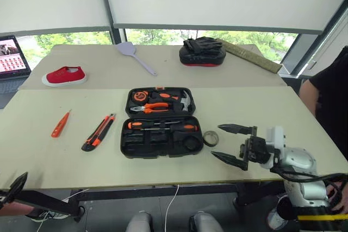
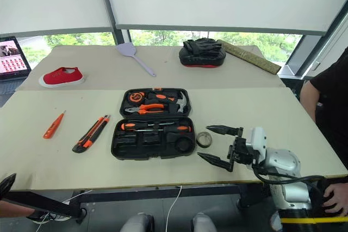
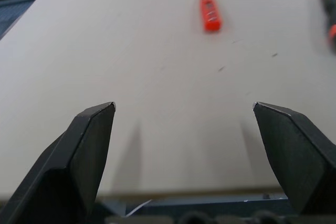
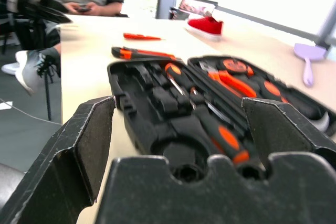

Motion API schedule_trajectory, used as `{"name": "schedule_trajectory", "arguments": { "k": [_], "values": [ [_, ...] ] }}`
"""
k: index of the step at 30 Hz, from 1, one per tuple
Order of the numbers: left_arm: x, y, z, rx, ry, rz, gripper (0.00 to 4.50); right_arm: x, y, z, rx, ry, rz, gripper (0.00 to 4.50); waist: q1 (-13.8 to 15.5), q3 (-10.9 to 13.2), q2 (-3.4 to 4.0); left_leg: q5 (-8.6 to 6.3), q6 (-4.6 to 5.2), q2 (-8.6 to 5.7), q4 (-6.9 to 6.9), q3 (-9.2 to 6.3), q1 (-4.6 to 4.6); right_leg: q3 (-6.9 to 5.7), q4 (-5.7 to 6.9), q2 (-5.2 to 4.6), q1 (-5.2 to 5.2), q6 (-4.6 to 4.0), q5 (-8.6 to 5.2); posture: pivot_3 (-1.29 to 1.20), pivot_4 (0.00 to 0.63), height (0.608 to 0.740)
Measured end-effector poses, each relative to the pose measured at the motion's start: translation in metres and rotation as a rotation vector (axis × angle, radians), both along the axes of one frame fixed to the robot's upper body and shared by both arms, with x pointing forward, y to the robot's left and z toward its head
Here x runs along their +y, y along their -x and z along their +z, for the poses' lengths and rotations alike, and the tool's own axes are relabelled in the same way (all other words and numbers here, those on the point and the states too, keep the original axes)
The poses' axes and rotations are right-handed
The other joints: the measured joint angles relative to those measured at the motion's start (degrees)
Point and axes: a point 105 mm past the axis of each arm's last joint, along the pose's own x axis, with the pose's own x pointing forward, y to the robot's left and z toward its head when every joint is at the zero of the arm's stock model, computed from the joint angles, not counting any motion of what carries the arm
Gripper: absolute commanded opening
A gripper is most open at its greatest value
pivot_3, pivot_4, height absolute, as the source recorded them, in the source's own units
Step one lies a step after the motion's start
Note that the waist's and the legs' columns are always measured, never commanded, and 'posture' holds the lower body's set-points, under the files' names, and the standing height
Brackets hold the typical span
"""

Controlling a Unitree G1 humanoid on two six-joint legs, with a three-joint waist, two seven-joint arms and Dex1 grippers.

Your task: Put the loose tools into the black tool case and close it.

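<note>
As both the right claw (image 1: pixel 232 144) and left claw (image 3: pixel 184 145) are spread, the light, stiff knife (image 1: pixel 98 132) should be pinched mid-body.

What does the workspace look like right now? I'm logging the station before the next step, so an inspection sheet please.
Surface: two beige tables pushed together.
Job's things: black tool case lies open with tools in its slots; orange screwdriver and utility knife lie loose to its left; tape ring rests by its right edge.
Clutter: lilac spatula, red shoe, black-and-red mitt on the far table.
Grippers: left pincer open over bare table; right pincer open, beside the tape ring, holding nothing.
Cables: white cable under the table edge.
Surroundings: laptop far left; person at right.
</note>
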Motion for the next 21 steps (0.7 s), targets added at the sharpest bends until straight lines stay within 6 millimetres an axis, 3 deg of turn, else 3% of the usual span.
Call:
{"name": "schedule_trajectory", "arguments": {
  "k": [4, 8, 11, 17, 21],
  "values": [
    [-0.002, -0.028, 0.012, -0.004, 0.079, 0.001, 4.5, 0.009, 0.004, 0.016, -0.067, -0.028, 0.012, 4.46, 0.88, -0.01, -0.04, 0.01, -0.02, -0.07, 0.0, 0.01, -0.08, -0.25, 0.02, -0.07, 0.01, 0.04, 0.02, 0.0, 0.15, 0.74],
    [-0.009, -0.081, 0.039, 0.063, 0.129, -0.023, 4.5, 0.02, 0.001, 0.039, -0.148, -0.048, 0.035, 4.46, 1.27, -0.04, -0.13, 0.04, -0.05, -0.13, 0.02, 0.01, -0.11, -0.29, 0.0, -0.08, 0.06, 0.08, 0.04, 0.0, 0.15, 0.74],
    [-0.022, -0.11, 0.048, 0.129, 0.157, -0.048, 4.5, 0.027, -0.001, 0.046, -0.173, -0.053, 0.056, 4.46, 1.05, -0.06, -0.17, 0.13, -0.12, -0.18, 0.03, 0.01, -0.22, -0.19, 0.01, -0.02, 0.2, 0.35, 0.16, 0.0, 0.15, 0.74],
    [-0.043, -0.162, 0.042, 0.277, 0.16, -0.067, 4.5, 0.036, -0.002, 0.052, -0.187, -0.058, 0.084, 4.46, 0.68, -0.03, -0.23, 0.43, 0.31, -0.19, -0.02, 0.02, -0.32, -0.03, 0.17, 0.22, 0.12, 0.28, 0.24, 0.0, 0.15, 0.74],
    [-0.045, -0.192, 0.039, 0.352, 0.139, -0.03, 4.5, 0.038, -0.001, 0.054, -0.188, -0.061, 0.086, 4.46, 0.87, 0.01, -0.31, 0.42, 0.3, -0.15, -0.01, 0.02, -0.39, 0.0, 0.16, 0.33, 0.09, 0.27, 0.23, 0.0, 0.15, 0.74]
  ]
}}
